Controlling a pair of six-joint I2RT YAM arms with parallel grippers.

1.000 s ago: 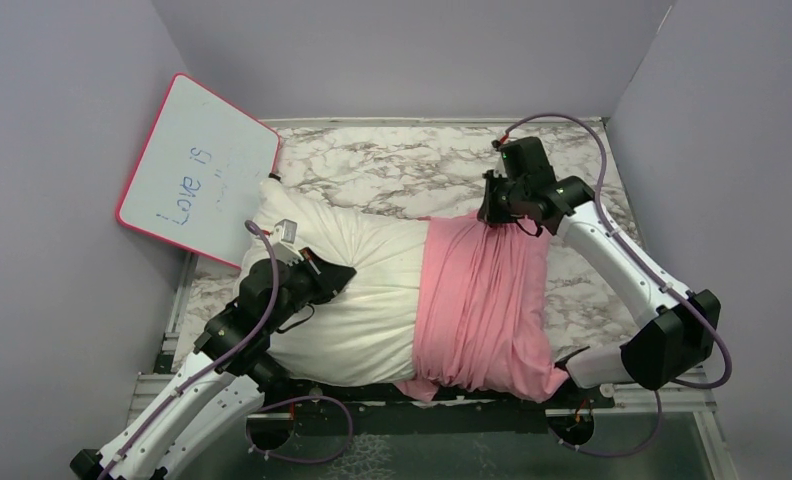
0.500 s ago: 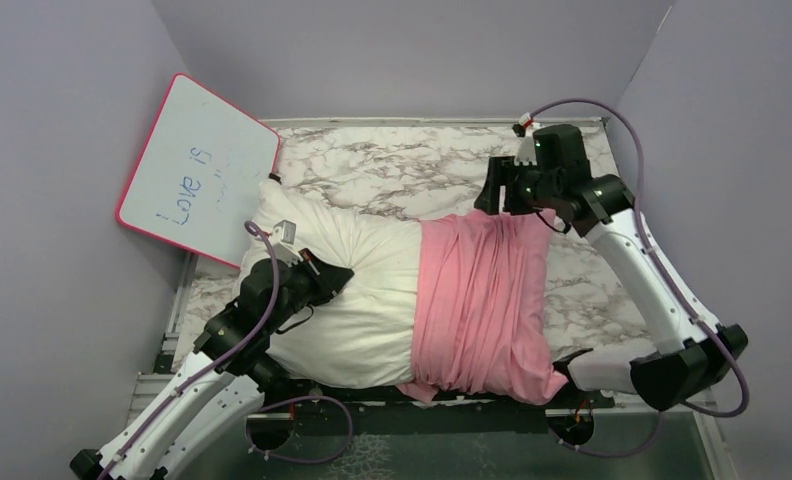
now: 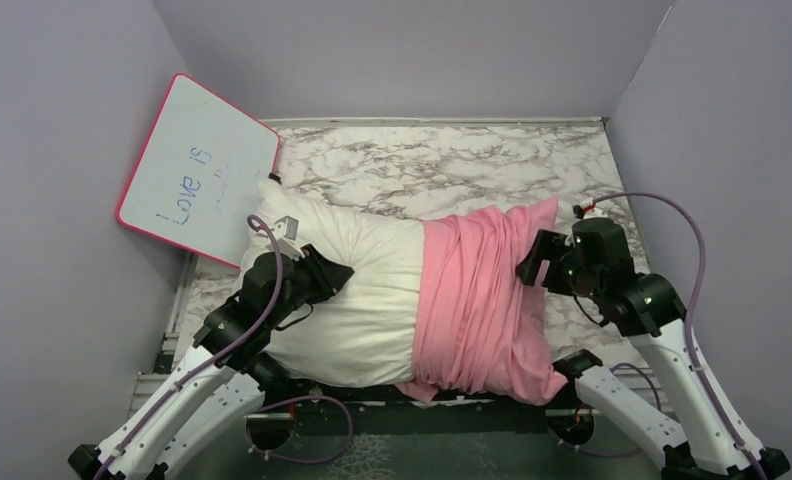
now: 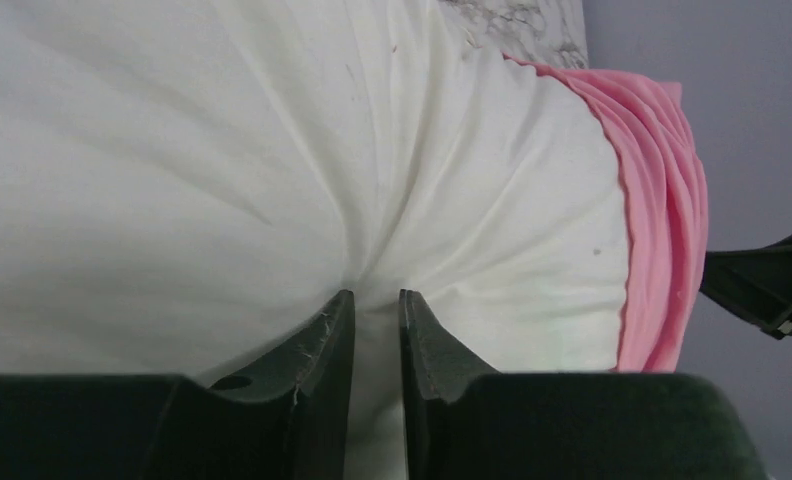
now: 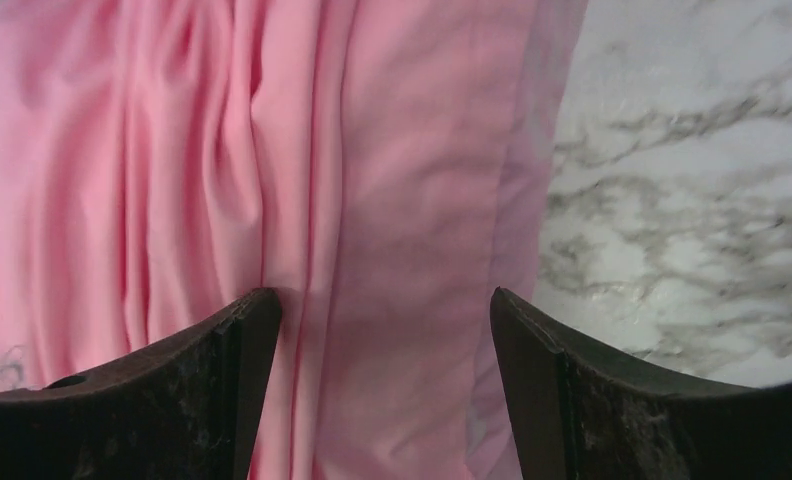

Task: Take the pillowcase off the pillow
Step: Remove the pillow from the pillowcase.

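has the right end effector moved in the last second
Yes. The right end effector has come toward the near edge of the table, away from its far edge, and now sits beside the pillowcase.

Pillowcase matt cloth, table marble-look.

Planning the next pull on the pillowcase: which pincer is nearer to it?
Right. The right pincer hangs open over the right edge of the pillowcase; the left pincer pinches the bare white pillow, left of the pink fabric.
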